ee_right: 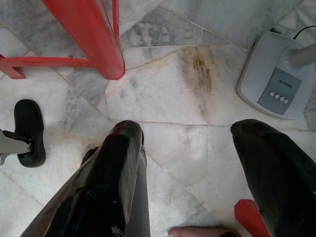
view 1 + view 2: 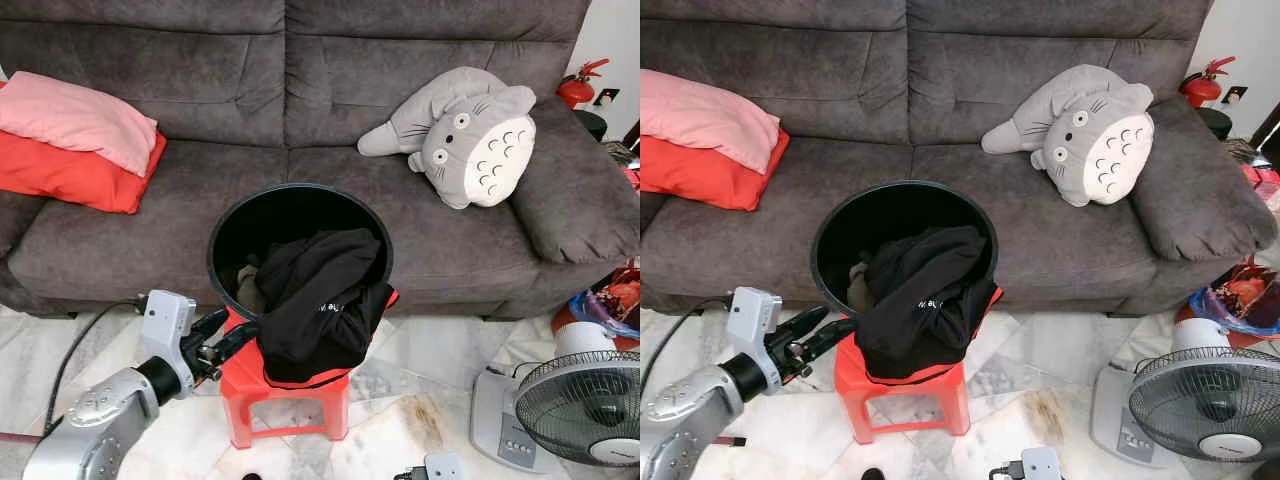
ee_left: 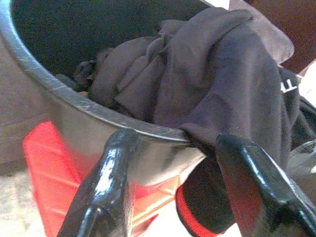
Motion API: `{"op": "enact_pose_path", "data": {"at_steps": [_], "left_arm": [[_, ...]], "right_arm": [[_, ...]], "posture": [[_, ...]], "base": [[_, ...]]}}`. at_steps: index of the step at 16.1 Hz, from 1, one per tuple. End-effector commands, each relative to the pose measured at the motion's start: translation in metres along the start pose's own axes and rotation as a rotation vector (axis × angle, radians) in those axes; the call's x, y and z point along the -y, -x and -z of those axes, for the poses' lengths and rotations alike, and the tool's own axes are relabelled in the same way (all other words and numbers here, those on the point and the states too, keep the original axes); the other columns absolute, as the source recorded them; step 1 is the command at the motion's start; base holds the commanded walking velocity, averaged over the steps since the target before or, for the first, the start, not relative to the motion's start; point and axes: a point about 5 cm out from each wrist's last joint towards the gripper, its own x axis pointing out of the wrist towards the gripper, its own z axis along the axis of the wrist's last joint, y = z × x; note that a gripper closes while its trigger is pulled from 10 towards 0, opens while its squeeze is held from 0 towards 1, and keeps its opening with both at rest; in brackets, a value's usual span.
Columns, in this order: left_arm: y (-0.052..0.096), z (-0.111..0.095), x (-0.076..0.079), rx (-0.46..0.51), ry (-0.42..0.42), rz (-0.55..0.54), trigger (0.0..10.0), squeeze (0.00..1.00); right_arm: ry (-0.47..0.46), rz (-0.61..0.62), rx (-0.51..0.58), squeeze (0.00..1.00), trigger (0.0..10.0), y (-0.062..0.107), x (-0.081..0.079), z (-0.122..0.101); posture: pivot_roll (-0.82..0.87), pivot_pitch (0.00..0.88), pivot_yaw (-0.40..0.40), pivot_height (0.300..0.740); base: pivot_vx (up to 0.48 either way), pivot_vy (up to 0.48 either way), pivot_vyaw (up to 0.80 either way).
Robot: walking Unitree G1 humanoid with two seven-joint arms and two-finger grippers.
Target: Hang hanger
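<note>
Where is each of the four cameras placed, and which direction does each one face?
Left eye view: on the head, facing forward and down at the grey sofa, the black bucket on the red stool; left arm and left tool show.
Right eye view: beside it, same scene.
Left wrist view: along the open left tool at the bucket rim and the black garment.
Right wrist view: down along the open right tool at the marble floor.
Shared: stool, fan base.

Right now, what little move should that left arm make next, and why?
Probably a short reach forward: the left end effector is open beside the black bucket, just short of the black garment draped over its rim, so closing in would let it pinch the cloth.
</note>
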Motion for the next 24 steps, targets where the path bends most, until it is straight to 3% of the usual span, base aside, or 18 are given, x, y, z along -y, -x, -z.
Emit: {"op": "enact_pose_path", "data": {"at_steps": [1, 3, 6, 7, 8, 17, 18, 19, 20, 24], "left_arm": [[0.002, 0.000, 0.001, 0.015, 0.013, 0.009, 10.0, 1.00], [0.001, -0.004, 0.007, 0.057, 0.079, 0.049, 10.0, 1.00], [0.001, 0.000, 0.013, 0.000, 0.023, 0.094, 10.0, 1.00], [0.000, 0.005, 0.013, -0.044, -0.059, 0.090, 10.0, 1.00], [-0.002, 0.008, 0.013, -0.059, -0.082, 0.082, 10.0, 0.00], [-0.015, 0.015, 0.027, -0.066, -0.083, 0.115, 10.0, 0.00], [-0.015, 0.016, 0.027, -0.069, -0.086, 0.111, 2.7, 0.00], [-0.015, 0.016, 0.027, -0.072, -0.090, 0.109, 1.9, 0.00], [-0.016, 0.016, 0.027, -0.073, -0.094, 0.110, 0.0, 0.00], [-0.017, 0.016, 0.026, -0.075, -0.116, 0.095, 0.0, 0.00]], "right_arm": [[0.002, -0.004, -0.040, 0.00, 10.0, 0.003, 0.000, 0.011], [0.000, -0.003, -0.040, 0.00, 10.0, 0.003, 0.000, 0.011], [-0.002, 0.000, -0.041, 0.00, 10.0, 0.003, 0.000, 0.010], [-0.003, 0.000, -0.041, 0.00, 10.0, 0.003, 0.000, 0.010], [-0.004, -0.001, -0.041, 0.00, 10.0, 0.003, 0.000, 0.010], [-0.004, 0.002, -0.040, 0.00, 10.0, 0.003, 0.000, 0.010], [-0.003, 0.001, -0.040, 0.00, 10.0, 0.003, 0.000, 0.010], [-0.003, 0.001, -0.041, 0.00, 10.0, 0.003, 0.000, 0.010], [-0.003, 0.000, -0.041, 0.00, 10.0, 0.003, 0.000, 0.010], [-0.002, -0.001, -0.040, 0.00, 10.0, 0.003, 0.000, 0.010]], "posture": [[-0.03, 0.197, -0.027, 0.740], [-0.03, 0.203, -0.027, 0.740], [-0.03, 0.209, -0.028, 0.740], [-0.03, 0.213, -0.028, 0.740], [-0.03, 0.214, -0.028, 0.740], [-0.04, 0.216, -0.030, 0.740], [-0.04, 0.216, -0.030, 0.740], [-0.04, 0.216, -0.030, 0.740], [-0.04, 0.216, -0.030, 0.740], [-0.03, 0.207, -0.028, 0.740]], "base": [[0.000, 0.000, 0.00], [0.000, 0.000, 0.00], [0.000, 0.000, 0.00], [0.000, 0.000, 0.00], [0.000, 0.000, 0.00], [0.000, 0.000, 0.00], [0.000, 0.000, 0.00], [0.000, 0.000, 0.00], [0.000, 0.000, 0.00], [0.000, 0.000, 0.00]]}}
